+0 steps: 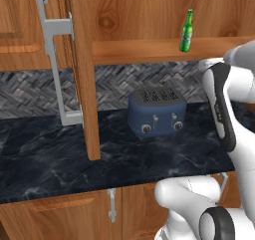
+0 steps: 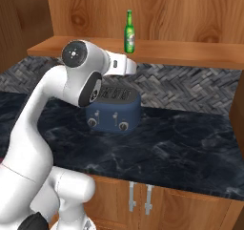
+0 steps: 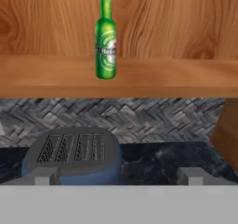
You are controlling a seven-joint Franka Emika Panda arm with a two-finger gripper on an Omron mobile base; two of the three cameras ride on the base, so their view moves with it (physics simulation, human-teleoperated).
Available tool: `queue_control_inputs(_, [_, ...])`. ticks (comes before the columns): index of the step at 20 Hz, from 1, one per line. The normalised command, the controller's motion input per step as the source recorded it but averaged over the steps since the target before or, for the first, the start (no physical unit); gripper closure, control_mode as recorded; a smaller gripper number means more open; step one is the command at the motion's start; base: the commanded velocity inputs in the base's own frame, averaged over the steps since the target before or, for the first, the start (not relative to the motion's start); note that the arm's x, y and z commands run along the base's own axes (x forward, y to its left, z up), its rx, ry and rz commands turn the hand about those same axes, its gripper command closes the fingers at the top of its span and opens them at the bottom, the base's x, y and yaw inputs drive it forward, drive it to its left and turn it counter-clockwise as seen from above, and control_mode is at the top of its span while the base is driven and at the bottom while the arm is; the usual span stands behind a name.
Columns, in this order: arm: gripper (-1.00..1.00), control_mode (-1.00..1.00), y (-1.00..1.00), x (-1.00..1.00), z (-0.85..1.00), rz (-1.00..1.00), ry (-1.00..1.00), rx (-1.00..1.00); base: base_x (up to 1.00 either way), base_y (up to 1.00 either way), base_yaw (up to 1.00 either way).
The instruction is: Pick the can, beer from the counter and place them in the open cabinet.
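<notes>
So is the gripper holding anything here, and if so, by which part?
Nothing is held. The gripper is open and empty, back from the beer, which stands upright on the cabinet shelf.

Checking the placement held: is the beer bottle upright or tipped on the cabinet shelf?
Upright. The beer bottle stands on its base on the shelf, neck pointing straight up, in all three views.
</notes>
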Motion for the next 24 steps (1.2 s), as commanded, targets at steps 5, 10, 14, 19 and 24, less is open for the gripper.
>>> queue_control_inputs(5, [-1.00,-1.00,0.04,-0.92,0.00,-0.01,0.37,0.00,0.00,0.00,0.00])
queue_control_inputs(10, [-1.00,-1.00,0.00,-0.67,0.00,0.00,0.35,0.03,0.00,0.00,0.00])
queue_control_inputs(14, [-1.00,-1.00,0.00,-0.70,-0.08,-0.01,0.34,0.08,0.00,0.00,0.00])
queue_control_inputs(19, [-1.00,-1.00,0.03,-0.68,-0.32,0.00,0.17,0.09,0.00,0.00,0.00])
queue_control_inputs(24, [-1.00,-1.00,0.21,-0.44,-0.24,0.00,0.02,0.00,0.00,0.00,0.00])
